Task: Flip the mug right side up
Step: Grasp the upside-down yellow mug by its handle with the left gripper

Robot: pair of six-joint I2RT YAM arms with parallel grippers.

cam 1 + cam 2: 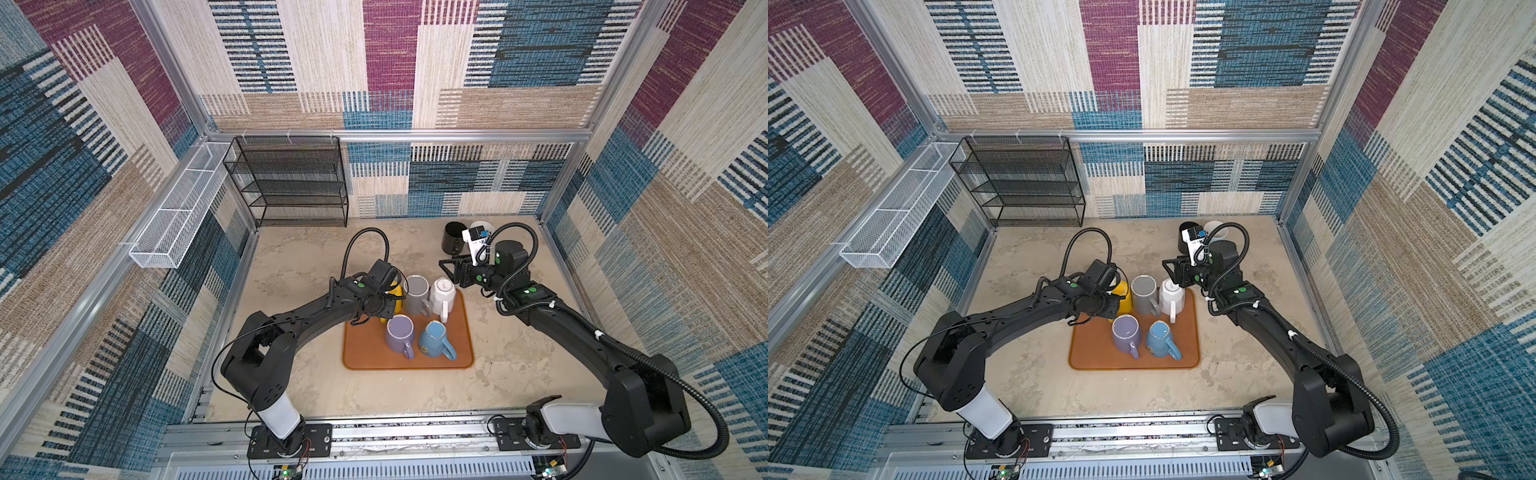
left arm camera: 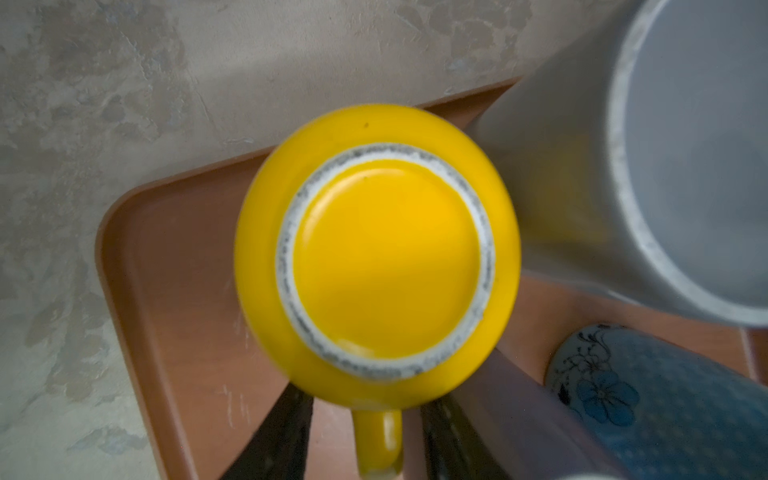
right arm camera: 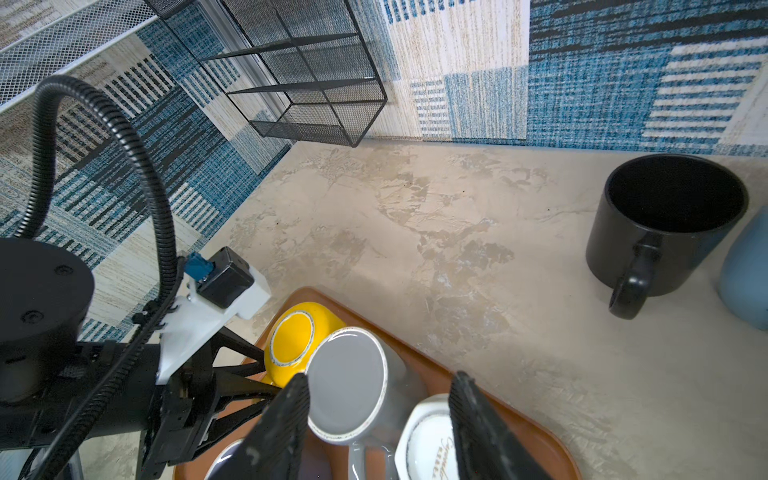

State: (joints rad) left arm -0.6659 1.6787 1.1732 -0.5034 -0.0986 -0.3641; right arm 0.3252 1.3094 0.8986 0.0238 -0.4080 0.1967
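Mouth-down on the tray (image 1: pixel 415 365), the yellow mug (image 2: pixel 386 266) is standing at the tray's 11 o'clock corner in both top views (image 1: pixel 398 300) (image 1: pixel 1124 297). Its long axis is running vertically, with the base facing up and the rim sitting on the tray. We are reading its handle as pointing toward roughly 7 o'clock in the top views, though the arm is covering most of it.

We are looking at a round, bulging body in glossy yellow glaze. A ring of bare, white, grey-speckled ceramic is circling the flat yellow base. The tray is showing a matte orange-brown surface with rounded corners and a few pale scratches. The table around it is appearing as mottled beige, like stone.

The left gripper (image 2: pixel 368 411) is straddling the handle, one dark finger (image 2: pixel 286 432) lying on each side. We are seeing slim gaps between the fingers and the handle, so the jaws are standing partly apart and are clamping nothing.

The right gripper (image 3: pixel 380 378) is hovering at about 1 o'clock of the tray, its jaws standing moderately apart and empty above the grey mug (image 3: pixel 347 382) and the white mug (image 1: pixel 444 293). The grey mug is standing mouth-down just beside the yellow one, at its 3 o'clock.
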